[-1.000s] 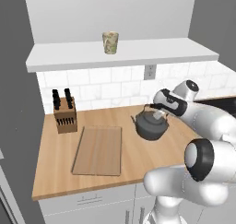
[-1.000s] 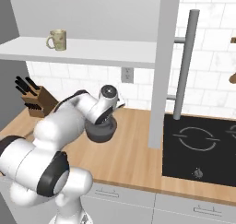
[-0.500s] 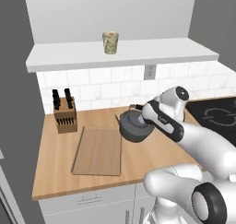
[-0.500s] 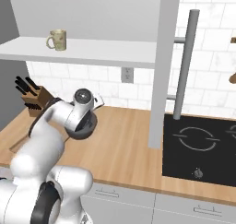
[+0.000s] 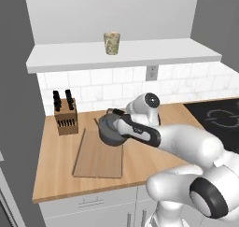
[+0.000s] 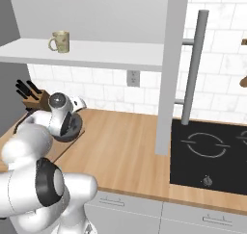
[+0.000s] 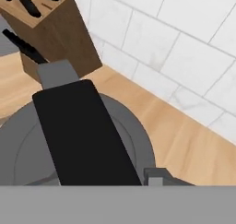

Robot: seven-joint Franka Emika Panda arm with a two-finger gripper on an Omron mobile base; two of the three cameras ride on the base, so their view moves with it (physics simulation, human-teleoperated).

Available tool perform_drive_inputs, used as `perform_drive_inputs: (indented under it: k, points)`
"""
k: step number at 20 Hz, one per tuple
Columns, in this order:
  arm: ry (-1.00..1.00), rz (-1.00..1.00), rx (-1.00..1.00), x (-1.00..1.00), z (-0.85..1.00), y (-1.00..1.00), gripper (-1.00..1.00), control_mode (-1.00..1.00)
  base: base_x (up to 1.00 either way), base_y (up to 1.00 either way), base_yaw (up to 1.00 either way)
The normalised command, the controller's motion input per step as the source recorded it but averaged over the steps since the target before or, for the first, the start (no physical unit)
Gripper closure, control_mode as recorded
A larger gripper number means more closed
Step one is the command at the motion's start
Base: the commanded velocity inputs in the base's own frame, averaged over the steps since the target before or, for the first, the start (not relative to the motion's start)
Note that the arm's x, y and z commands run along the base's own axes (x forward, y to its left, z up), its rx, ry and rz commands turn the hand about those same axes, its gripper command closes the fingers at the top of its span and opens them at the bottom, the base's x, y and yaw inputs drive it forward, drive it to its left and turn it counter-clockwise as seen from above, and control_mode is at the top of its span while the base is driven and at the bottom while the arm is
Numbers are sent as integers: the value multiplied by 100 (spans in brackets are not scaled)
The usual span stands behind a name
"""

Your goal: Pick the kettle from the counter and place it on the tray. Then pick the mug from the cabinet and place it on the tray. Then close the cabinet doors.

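The dark grey kettle (image 5: 110,131) hangs by its arched black handle (image 7: 83,131) from my gripper (image 5: 115,116), which is shut on that handle. It sits over the far right corner of the light wooden tray (image 5: 97,158); whether it touches the board I cannot tell. From the right base view, my arm hides part of the kettle (image 6: 70,127). The beige mottled mug (image 5: 111,43) stands on the white cabinet shelf (image 5: 140,53) above, also seen as the mug (image 6: 60,41) with its handle to the left. One open grey cabinet door (image 6: 170,69) shows its bar handle (image 6: 194,67).
A wooden knife block (image 5: 64,117) stands on the counter (image 5: 56,167) against the tiles, just left of the tray and close behind the kettle (image 7: 50,29). A black hob (image 6: 212,153) lies at the right. A wall socket (image 5: 151,73) sits under the shelf.
My arm has swung left with the kettle in its grip, carrying it from the middle of the counter to the tray's far right corner. The mug has not moved.
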Motion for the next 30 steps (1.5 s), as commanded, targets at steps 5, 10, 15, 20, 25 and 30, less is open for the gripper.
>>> perform_drive_inputs:
  k: [5,10,15,20,25,30]
  points:
    - [0,0,0,35,-15,73,100,-100,0,0,0]
    - [0,0,-3,25,-33,44,100,-100,0,0,0]
    - [-4,0,-12,22,-32,10,100,-100,0,0,0]
    - [-3,0,-15,2,-36,0,100,-100,0,0,0]
    - [0,-1,-11,-1,-38,0,100,-100,0,0,0]
    - [0,0,-1,-6,-16,-2,-100,-100,0,0,0]
